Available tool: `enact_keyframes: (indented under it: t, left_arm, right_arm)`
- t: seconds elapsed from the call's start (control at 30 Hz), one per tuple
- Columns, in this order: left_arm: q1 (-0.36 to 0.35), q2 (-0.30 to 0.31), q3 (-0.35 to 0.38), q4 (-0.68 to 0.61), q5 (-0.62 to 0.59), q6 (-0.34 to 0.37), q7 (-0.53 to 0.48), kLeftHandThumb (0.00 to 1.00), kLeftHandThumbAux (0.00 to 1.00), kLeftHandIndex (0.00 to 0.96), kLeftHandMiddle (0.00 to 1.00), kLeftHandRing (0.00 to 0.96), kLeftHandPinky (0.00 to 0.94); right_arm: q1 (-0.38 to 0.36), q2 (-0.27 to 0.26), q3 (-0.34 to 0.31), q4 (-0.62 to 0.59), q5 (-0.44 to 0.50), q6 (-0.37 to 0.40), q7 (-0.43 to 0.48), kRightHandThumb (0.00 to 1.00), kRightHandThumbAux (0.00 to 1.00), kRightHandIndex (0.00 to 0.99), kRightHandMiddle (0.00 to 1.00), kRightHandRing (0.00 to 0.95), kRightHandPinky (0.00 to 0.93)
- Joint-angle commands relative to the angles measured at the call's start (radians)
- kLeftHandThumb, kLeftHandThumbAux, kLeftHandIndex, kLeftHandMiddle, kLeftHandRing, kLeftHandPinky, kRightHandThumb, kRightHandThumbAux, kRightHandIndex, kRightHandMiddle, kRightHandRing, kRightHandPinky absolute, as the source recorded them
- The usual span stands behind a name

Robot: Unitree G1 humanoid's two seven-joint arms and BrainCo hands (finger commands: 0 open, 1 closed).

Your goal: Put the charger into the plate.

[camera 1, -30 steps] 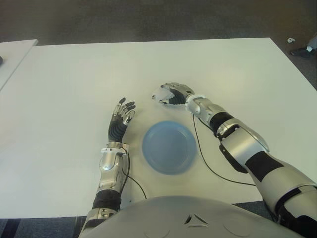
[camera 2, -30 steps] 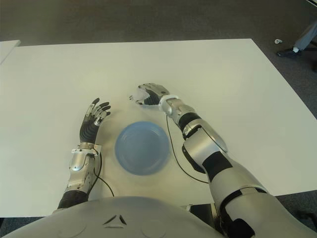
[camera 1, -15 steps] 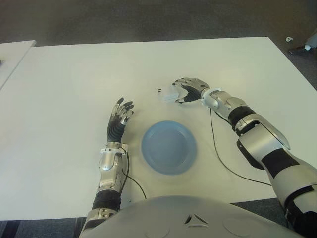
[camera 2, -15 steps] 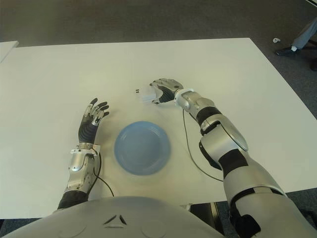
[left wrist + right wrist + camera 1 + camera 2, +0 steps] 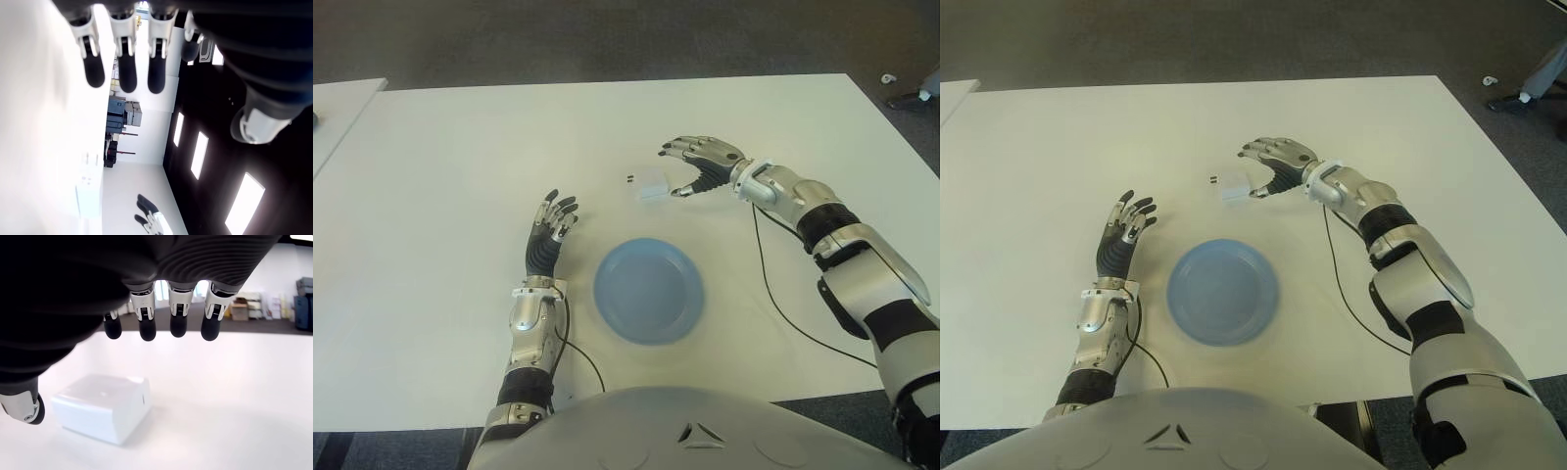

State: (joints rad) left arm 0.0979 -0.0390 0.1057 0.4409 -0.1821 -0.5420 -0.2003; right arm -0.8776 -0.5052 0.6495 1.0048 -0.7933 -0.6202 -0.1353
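Two robot hands reach over a white desk (image 5: pixel 440 166), where a small white charger (image 5: pixel 651 183) lies on the bare surface just beyond a blue plate (image 5: pixel 648 289), so it has not been placed in the plate. The right robot hand (image 5: pixel 701 164) hovers just beside the charger, fingers (image 5: pixel 146 323) spread and holding nothing, drawing back away from it. The left robot hand (image 5: pixel 551 233) shows to the left of the plate, fingers extended, empty.
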Motion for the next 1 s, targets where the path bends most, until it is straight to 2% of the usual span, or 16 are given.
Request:
enact_keyframes:
  t: [0.03, 0.6, 0.77, 1.0]
  left_arm:
    - [0.042, -0.007, 0.005, 0.075, -0.009, 0.033, -0.010, 0.041, 0.524, 0.101, 0.229, 0.218, 0.214]
    - [0.033, 0.002, 0.019, 0.087, -0.025, 0.038, -0.043, 0.042, 0.520, 0.103, 0.230, 0.219, 0.218]
    - [0.029, 0.002, 0.023, 0.088, -0.027, 0.044, -0.044, 0.041, 0.522, 0.105, 0.229, 0.220, 0.224]
    - [0.025, 0.000, 0.026, 0.095, -0.019, 0.037, -0.039, 0.034, 0.528, 0.101, 0.225, 0.217, 0.220]
  right_arm:
    - [0.043, -0.025, -0.010, -0.037, -0.003, -0.013, 0.017, 0.000, 0.458, 0.000, 0.000, 0.000, 0.000]
    - [0.132, -0.128, -0.058, -0.234, -0.010, -0.054, 0.035, 0.000, 0.457, 0.000, 0.000, 0.000, 0.000]
    - [0.143, -0.138, -0.075, -0.250, 0.001, -0.058, 0.054, 0.000, 0.450, 0.000, 0.000, 0.000, 0.000]
    - [0.118, -0.115, -0.088, -0.197, -0.003, -0.054, 0.046, 0.000, 0.425, 0.000, 0.000, 0.000, 0.000]
